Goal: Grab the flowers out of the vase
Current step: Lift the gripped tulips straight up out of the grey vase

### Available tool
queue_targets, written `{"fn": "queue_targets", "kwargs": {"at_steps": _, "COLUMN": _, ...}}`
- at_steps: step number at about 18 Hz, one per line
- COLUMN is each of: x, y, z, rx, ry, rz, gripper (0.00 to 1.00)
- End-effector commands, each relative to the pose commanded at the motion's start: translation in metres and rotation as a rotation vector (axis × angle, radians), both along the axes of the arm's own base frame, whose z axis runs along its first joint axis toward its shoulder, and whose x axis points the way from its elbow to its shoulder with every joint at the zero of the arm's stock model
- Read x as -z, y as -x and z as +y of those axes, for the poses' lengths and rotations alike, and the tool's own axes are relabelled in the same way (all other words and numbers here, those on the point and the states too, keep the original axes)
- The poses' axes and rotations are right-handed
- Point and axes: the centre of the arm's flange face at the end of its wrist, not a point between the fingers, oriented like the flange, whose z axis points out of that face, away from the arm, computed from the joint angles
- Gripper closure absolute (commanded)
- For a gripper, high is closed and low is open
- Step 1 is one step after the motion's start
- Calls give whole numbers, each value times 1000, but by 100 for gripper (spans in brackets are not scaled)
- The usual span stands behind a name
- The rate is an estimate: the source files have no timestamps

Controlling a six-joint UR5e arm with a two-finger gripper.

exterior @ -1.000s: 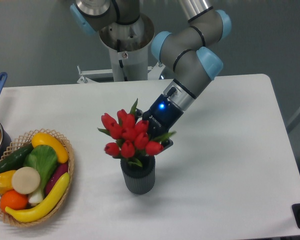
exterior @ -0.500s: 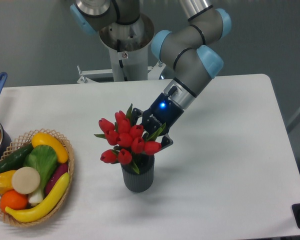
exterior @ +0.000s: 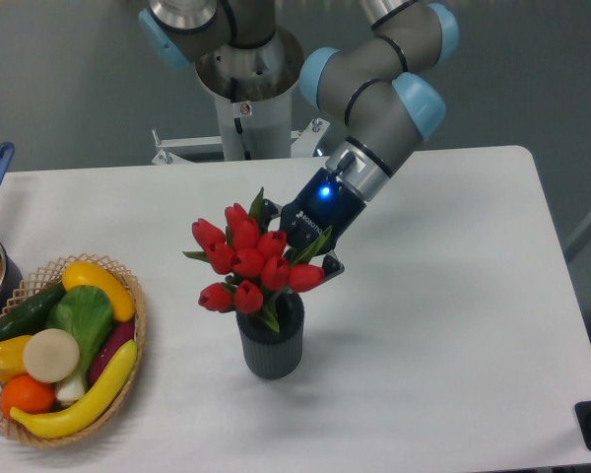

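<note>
Camera view, nearest first: we see the vase (exterior: pixel 271 347) upright on the white bench (exterior: pixel 453 325), with a basket (exterior: pixel 128 335) of vegetables at its 9 o'clock. Just above the vase's mouth sit the flowers (exterior: pixel 248 266), stems hidden. At their 2 o'clock the claw (exterior: pixel 305 258) reaches in behind the buds; we cannot tell whether it grips them.

arm: reaching down-left | gripper (exterior: pixel 294 258): fingertips hidden, blue light lit
</note>
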Motion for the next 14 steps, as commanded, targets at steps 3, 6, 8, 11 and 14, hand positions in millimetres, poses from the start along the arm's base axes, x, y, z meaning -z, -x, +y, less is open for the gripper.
{"fn": "queue_targets", "kwargs": {"at_steps": 3, "x": -30, "y": 1, "z": -3, "rx": -40, "ry": 2, "rz": -24, "gripper": 53}}
{"fn": "queue_targets", "kwargs": {"at_steps": 6, "x": -46, "y": 6, "z": -6, "rx": -68, "ry": 1, "rz": -42, "gripper": 53}}
{"fn": "queue_targets", "kwargs": {"at_steps": 8, "x": -62, "y": 12, "z": -6, "rx": -95, "ry": 4, "rz": -69, "gripper": 53}}
{"fn": "queue_targets", "kwargs": {"at_steps": 11, "x": -78, "y": 18, "z": -5, "rx": -126, "ry": 9, "rz": -109, "gripper": 53}}
{"fn": "queue_targets", "kwargs": {"at_steps": 14, "x": -81, "y": 19, "z": -6, "rx": -137, "ry": 10, "rz": -138, "gripper": 53}}
